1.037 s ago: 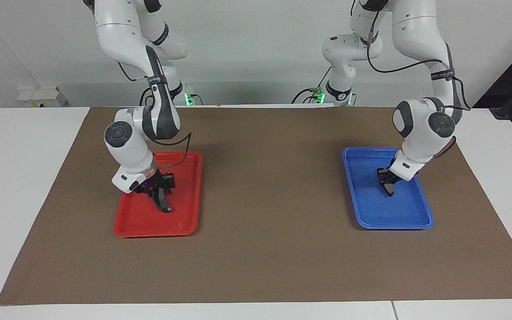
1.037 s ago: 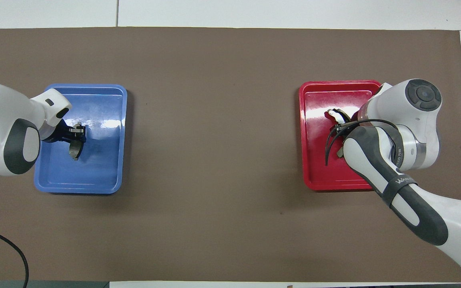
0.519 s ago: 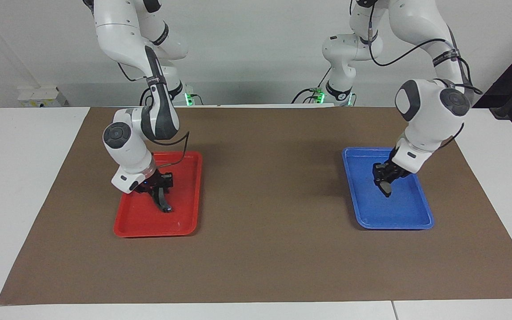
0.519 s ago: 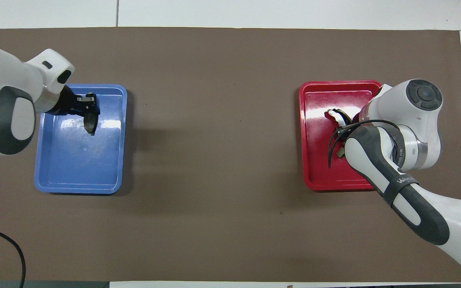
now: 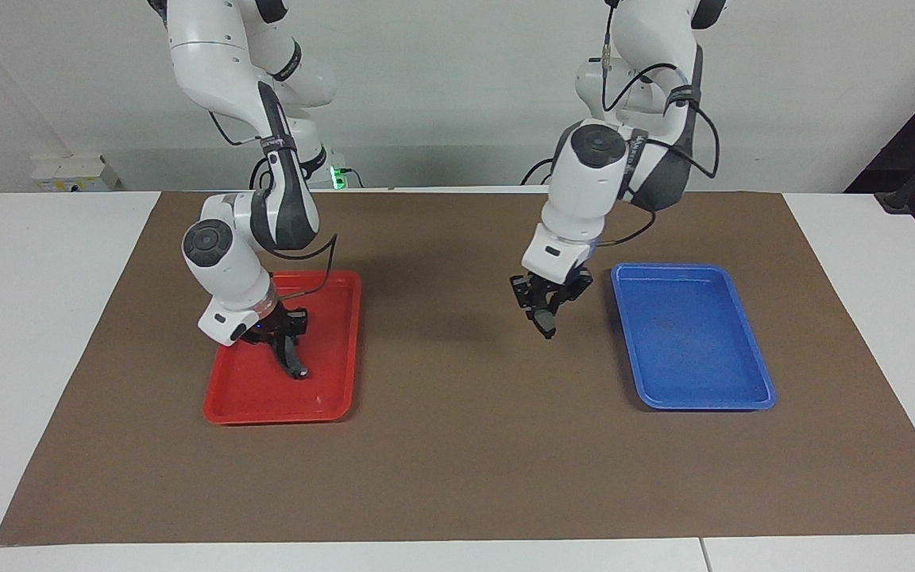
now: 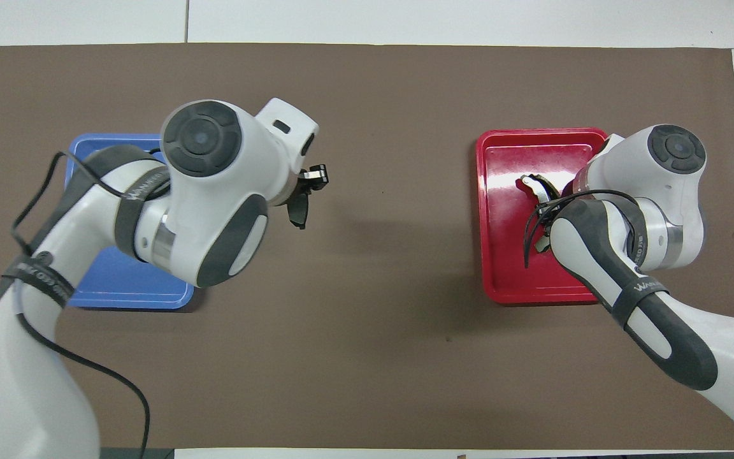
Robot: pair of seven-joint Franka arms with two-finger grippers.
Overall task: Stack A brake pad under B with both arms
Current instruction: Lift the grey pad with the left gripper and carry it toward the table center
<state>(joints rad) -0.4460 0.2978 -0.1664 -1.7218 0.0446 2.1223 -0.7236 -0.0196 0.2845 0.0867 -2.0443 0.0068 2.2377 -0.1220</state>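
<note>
Over brown mat point(image 5: 457, 445) — left gripper point(image 5: 546, 324) clamps short arched pad point(image 5: 545, 322).

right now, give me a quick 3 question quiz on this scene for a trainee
1. Which hand holds the A brake pad?
2. True or false: the left hand hangs over the brown mat, beside the blue tray.
3. Where is B?
a) gripped by the right hand, inside the red tray
b) lying in the blue tray
c) lying on the brown mat between the trays

Key
1. The left hand, shut on it.
2. True.
3. a
</note>
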